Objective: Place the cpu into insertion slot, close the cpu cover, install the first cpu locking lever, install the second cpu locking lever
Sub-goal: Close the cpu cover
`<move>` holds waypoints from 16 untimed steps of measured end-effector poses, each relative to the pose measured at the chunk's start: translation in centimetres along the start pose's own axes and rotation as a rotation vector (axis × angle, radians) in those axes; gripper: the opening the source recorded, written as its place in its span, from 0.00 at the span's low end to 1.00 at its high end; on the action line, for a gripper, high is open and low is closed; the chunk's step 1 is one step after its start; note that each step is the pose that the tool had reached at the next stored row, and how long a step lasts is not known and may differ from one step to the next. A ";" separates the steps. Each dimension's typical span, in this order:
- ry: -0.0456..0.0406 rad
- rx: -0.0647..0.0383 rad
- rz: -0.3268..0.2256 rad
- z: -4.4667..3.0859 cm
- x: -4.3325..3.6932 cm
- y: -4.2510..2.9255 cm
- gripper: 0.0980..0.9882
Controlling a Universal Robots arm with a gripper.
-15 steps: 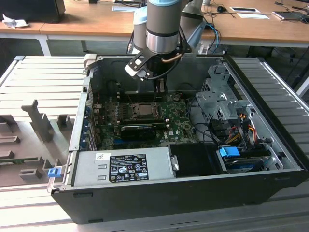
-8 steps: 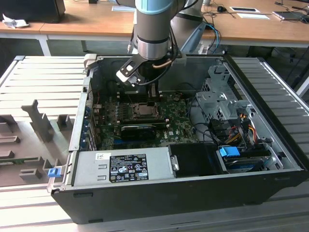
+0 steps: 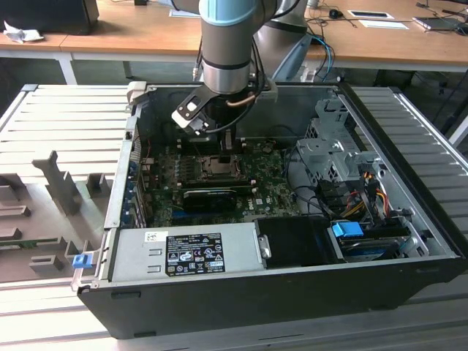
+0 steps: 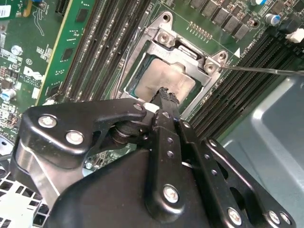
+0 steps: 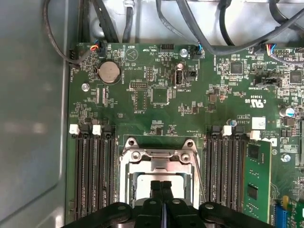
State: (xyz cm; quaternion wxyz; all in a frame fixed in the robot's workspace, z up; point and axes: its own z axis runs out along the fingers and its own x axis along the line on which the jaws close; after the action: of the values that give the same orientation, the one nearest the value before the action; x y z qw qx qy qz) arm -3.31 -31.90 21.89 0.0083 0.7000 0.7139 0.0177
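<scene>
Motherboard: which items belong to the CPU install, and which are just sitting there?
Job: cpu, cpu cover framing it, locking lever, tool shut over the cpu.
Just there: memory slots, coin battery, power supply, drive cage, cables.

Green motherboard [image 5: 156,95], coin battery [image 5: 109,72], grey power supply [image 3: 234,248], wooden desk [image 3: 131,33] behind case [image 3: 292,300].

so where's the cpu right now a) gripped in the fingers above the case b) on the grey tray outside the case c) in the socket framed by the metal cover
c, the cpu lies seated, its pale face showing through the window of the cpu cover
</scene>
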 end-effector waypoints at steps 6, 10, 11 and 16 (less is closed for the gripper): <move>0.0007 0.000 -0.020 0.36 -0.04 -1.69 0.01; 0.0010 0.000 -0.028 0.77 -0.03 -2.38 0.01; 0.0011 0.000 -0.029 0.93 -0.03 -2.42 0.01; 0.0015 0.001 -0.033 1.11 -0.03 -2.46 0.01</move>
State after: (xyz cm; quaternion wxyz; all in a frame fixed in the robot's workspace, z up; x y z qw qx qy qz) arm -5.72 -31.96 20.69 0.0076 0.6882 0.7253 0.0176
